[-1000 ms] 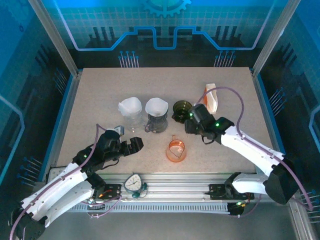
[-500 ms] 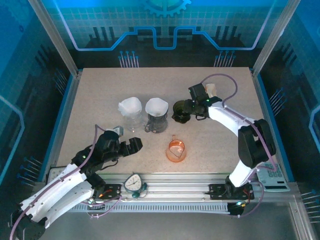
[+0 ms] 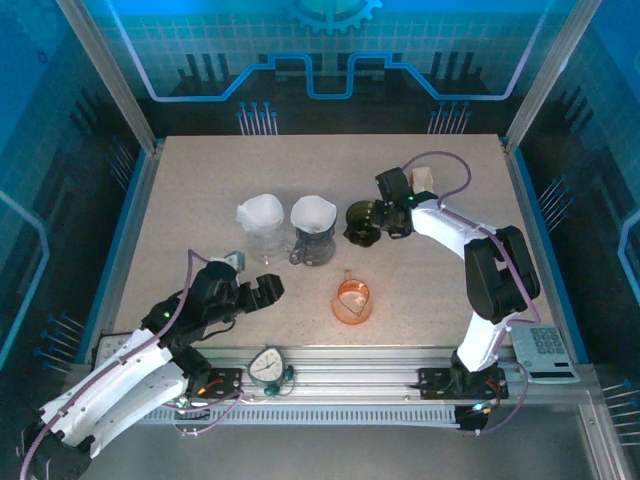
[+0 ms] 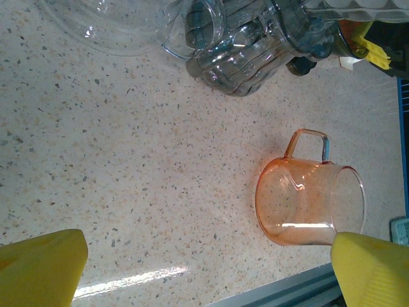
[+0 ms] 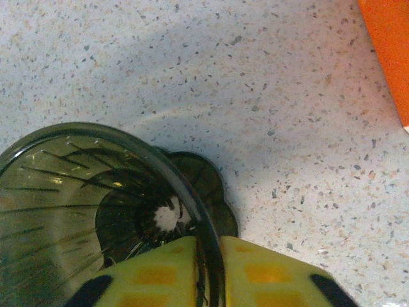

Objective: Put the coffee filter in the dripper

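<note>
A dark green ribbed dripper [image 3: 360,222] stands on the table right of centre. My right gripper [image 3: 377,224] is shut on its near rim; in the right wrist view the two yellow fingers [image 5: 160,272] pinch the dripper's [image 5: 83,192] wall, one inside and one outside, with the right gripper [image 5: 209,268] at the frame's bottom. Two white paper coffee filters sit open to the left: one [image 3: 313,213] on a ribbed glass jug [image 4: 243,45], the other [image 3: 260,212] on a clear glass vessel [image 4: 108,25]. My left gripper [image 3: 266,290] hangs open and empty over bare table, seen wide apart as the left gripper [image 4: 211,272].
An orange transparent cup [image 3: 352,300] lies near the front centre, close to my left fingertip [image 4: 374,272]. An orange and white packet [image 3: 424,192] lies behind the dripper. A small round dial [image 3: 268,365] and a keypad device [image 3: 545,350] rest on the front rail.
My right arm came down to the dripper, and its jaws have closed on the rim. The left arm has barely moved.
</note>
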